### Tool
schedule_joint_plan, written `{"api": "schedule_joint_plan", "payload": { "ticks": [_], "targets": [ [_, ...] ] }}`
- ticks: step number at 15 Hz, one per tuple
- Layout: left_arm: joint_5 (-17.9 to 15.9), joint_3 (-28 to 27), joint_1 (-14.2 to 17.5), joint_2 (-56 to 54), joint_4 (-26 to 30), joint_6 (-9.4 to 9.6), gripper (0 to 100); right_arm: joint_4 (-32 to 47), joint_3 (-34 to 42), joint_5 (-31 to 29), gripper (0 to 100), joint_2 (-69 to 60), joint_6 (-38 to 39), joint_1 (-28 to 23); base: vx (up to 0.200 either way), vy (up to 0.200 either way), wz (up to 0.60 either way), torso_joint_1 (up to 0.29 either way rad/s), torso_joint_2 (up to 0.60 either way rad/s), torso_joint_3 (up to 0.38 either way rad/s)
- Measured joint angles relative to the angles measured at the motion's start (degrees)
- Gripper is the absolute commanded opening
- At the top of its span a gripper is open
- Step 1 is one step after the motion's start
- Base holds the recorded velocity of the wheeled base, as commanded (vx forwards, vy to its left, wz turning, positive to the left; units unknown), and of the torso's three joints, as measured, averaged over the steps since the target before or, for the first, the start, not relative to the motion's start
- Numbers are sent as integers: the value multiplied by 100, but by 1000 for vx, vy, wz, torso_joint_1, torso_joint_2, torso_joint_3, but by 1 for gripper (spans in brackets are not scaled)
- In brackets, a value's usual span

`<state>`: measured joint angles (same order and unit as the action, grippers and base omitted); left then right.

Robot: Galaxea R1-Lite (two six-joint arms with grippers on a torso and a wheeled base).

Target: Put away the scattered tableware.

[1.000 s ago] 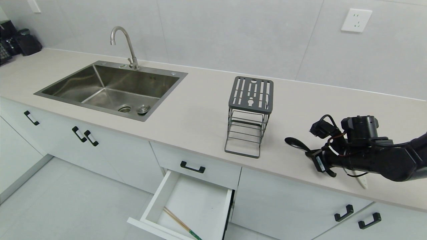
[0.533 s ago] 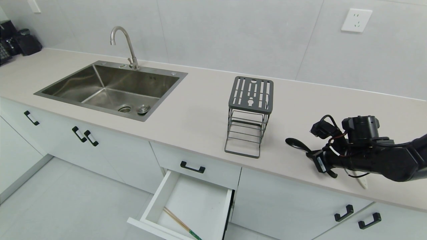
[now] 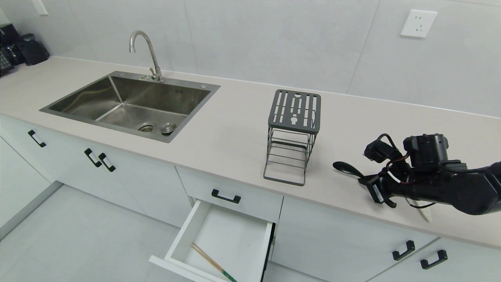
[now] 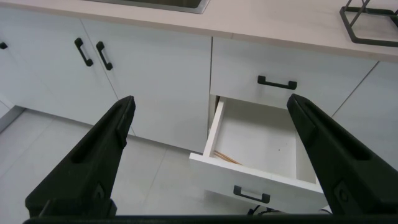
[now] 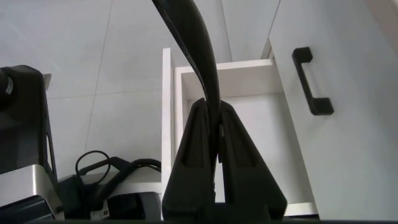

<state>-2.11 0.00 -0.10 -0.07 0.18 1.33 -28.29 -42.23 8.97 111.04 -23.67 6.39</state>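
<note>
My right gripper (image 3: 371,184) hangs over the front edge of the counter at the right, shut on the handle of a black spoon (image 3: 346,168) whose bowl points left toward the rack. The right wrist view has the spoon (image 5: 194,43) running out from between the shut fingers (image 5: 217,134), with the open drawer (image 5: 249,87) far below. That white drawer (image 3: 231,235) stands pulled out under the counter, a pair of chopsticks (image 3: 213,263) lying in it. My left gripper (image 4: 211,162) is open and empty above the floor, facing the drawer (image 4: 267,143) and its chopsticks (image 4: 227,160).
A dark wire rack (image 3: 293,135) stands on the counter left of the spoon. A steel sink (image 3: 129,103) with a tap (image 3: 145,51) lies at the far left. A small white item (image 3: 426,213) lies on the counter under my right arm.
My right arm has shifted only a hair, the spoon still in its grip. Nothing else has moved.
</note>
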Motion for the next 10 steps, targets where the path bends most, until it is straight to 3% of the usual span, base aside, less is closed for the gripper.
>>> {"api": "schedule_joint_plan", "payload": {
  "ticks": [10],
  "targets": [
    [0,0,2,0,0,0,100,-105,1130,2,0,-895,283,1304,0,0,0,0,0,0]
  ]
}}
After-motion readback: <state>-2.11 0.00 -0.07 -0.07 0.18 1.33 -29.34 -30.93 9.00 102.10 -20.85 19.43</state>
